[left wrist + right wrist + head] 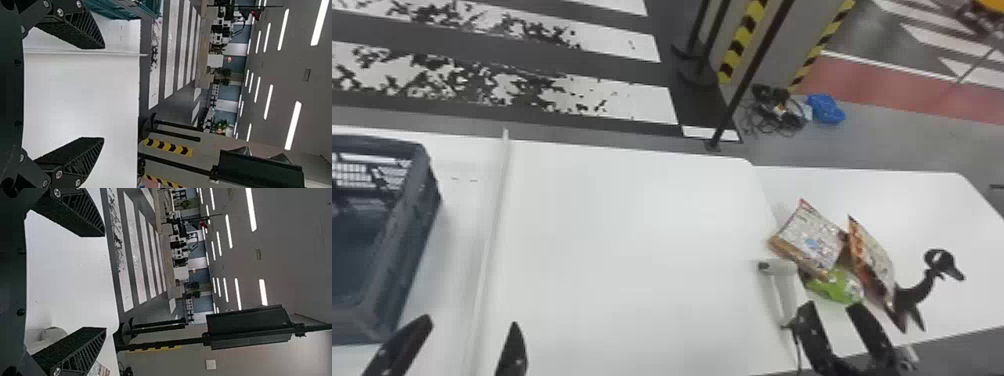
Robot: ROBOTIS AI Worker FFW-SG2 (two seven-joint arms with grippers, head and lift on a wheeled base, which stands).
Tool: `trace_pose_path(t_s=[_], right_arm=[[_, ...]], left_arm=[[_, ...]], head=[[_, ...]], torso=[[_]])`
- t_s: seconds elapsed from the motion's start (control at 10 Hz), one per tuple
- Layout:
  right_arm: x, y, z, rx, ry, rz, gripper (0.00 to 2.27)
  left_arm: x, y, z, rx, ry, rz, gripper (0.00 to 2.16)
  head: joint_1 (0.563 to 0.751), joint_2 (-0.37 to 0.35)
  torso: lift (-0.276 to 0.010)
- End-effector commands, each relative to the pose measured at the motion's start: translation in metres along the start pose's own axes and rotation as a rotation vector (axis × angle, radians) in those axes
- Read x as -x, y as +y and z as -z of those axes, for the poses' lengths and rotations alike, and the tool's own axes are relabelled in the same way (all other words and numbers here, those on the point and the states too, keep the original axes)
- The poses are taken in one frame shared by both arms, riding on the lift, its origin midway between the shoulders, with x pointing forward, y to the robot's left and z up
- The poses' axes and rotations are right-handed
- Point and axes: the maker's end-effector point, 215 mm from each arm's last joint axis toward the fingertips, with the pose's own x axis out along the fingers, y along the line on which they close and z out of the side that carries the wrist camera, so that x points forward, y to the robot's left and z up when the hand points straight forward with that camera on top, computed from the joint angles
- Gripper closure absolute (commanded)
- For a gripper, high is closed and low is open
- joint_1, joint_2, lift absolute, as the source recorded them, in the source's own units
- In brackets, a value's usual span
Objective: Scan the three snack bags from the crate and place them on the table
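Right pincer (831,306), nearer the bags, and left pincer (471,324): both parted, empty. Beyond the right one, on the desk (927,210): green bag (837,286), then orange bag (872,255), long axis apparently pointing away, and pale bag (809,237). Withdrawal likely next.

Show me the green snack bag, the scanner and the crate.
Green snack bag (832,290): head view, on its green wrapper.
Scanner (782,268): head view, on its pale head.
Crate (412,230): head view, right outer wall.

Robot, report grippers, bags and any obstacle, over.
Left gripper, right gripper: both open, empty. White-brown bag, orange-brown bag, green bag: on right-side white table. Possible obstacle: white handheld scanner beside bags.
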Motion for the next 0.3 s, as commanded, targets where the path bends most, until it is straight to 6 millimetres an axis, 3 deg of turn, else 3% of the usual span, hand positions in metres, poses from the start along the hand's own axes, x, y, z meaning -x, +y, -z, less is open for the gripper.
trace_pose_path(t_s=[0.0, 0.2], right_arm=[[-0.0001, -0.0001, -0.0019, 0.001, -0.006, 0.000, 0.08], [-0.0002, -0.0007, -0.0027, -0.001, -0.008, -0.001, 0.08]], left_arm=[[0.0000, 0.0003, 0.0003, 0.000, 0.000, -0.001, 0.18], [0.0000, 0.0003, -0.0006, 0.000, -0.003, -0.001, 0.17]], head=[[0.695, -0.350], [0.695, -0.350]], torso=[[-0.037], [-0.037]])
